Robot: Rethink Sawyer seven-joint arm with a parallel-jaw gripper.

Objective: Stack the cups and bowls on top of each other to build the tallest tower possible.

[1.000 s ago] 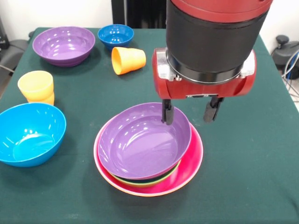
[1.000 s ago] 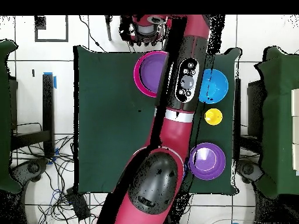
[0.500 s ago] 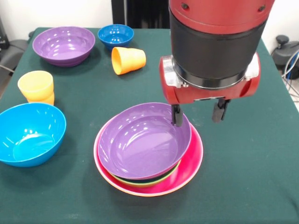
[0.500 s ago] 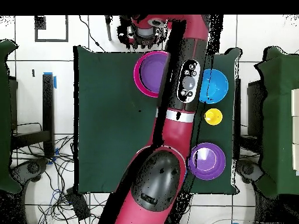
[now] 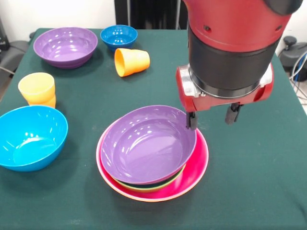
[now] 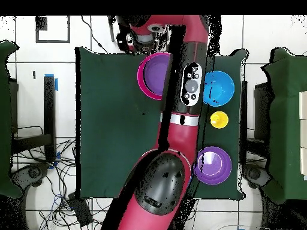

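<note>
While the gripper (image 5: pixel 213 120) hangs spread and empty beside the tower (image 5: pixel 152 152), I'd say another bowl comes next, probably the light blue bowl (image 5: pixel 29 136) at the table's edge.

Dark green cloth (image 5: pixel 268 191) across the whole table, smooth and flat. At 2 o'clock in the front view, a black rounded device (image 5: pixel 293 50) just past the cloth's edge. Overhead: white tiled floor (image 6: pixel 66 66) all round; tangle of cables (image 6: pixel 57 197) at 8 o'clock; strip of blue tape (image 6: pixel 56 82) at 10 o'clock; black square outline (image 6: pixel 53 29) at 11 o'clock; more green-covered surfaces (image 6: pixel 285 120) at 3 and 9 o'clock.
</note>
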